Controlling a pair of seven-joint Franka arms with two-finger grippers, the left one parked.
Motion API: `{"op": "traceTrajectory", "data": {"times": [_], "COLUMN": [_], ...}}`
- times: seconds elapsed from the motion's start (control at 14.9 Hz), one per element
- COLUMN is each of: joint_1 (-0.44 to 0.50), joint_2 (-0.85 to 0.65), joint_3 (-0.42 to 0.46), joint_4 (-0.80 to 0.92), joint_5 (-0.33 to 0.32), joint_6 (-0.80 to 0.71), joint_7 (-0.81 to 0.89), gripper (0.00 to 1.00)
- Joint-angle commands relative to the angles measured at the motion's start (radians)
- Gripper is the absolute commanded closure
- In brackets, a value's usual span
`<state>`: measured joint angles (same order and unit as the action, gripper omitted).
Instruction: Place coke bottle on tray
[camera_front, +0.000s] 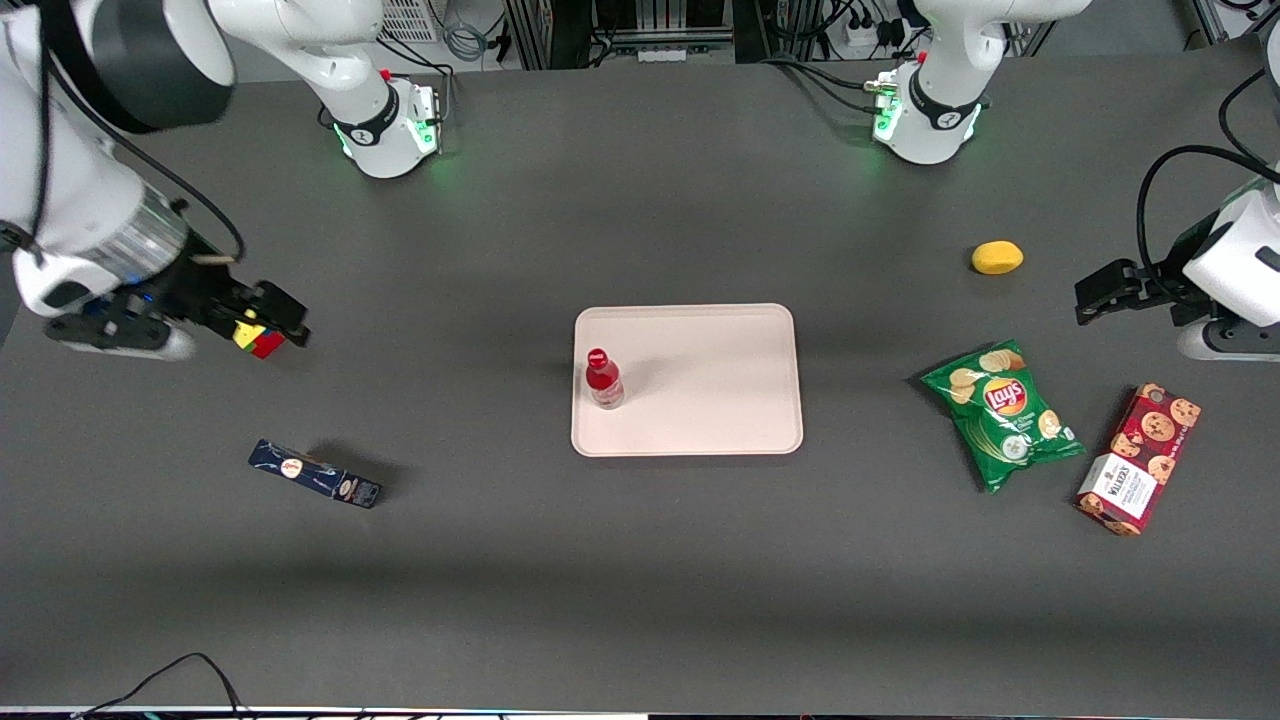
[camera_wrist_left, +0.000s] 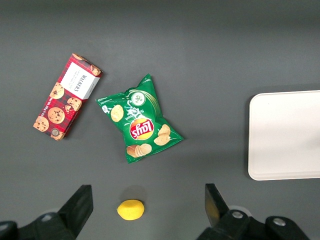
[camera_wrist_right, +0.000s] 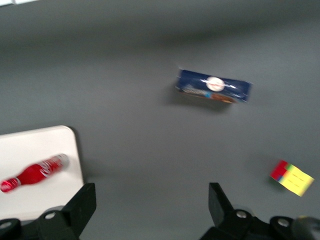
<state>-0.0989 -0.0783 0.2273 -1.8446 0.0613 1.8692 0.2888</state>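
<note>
The coke bottle, red with a red cap, stands upright on the pale pinkish tray, close to the tray's edge toward the working arm's end. The right wrist view shows the coke bottle on a corner of the tray. My gripper hangs well away from the tray, toward the working arm's end of the table, high above the table, with a Rubik's cube well below it and off to one side. The gripper is open, with only bare table between its fingers.
A dark blue oblong box lies nearer the front camera than the gripper. Toward the parked arm's end lie a lemon, a green chips bag and a red cookie box.
</note>
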Motion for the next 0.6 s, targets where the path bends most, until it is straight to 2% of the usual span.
{"op": "traceTrajectory", "data": {"times": [0.0, 0.2, 0.34, 0.54], "joint_1": [-0.013, -0.013, -0.009, -0.005], "joint_2": [-0.129, -0.135, -0.130, -0.115], "joint_3": [-0.063, -0.112, -0.112, -0.111], "joint_4": [-0.093, -0.082, -0.065, -0.053], "joint_5": [0.032, 0.011, -0.044, -0.046], "joint_6": [-0.082, -0.100, -0.100, -0.100], "joint_7": [-0.172, -0.287, -0.283, -0.278], "gripper": [0.00, 0.00, 0.00, 0.00]}}
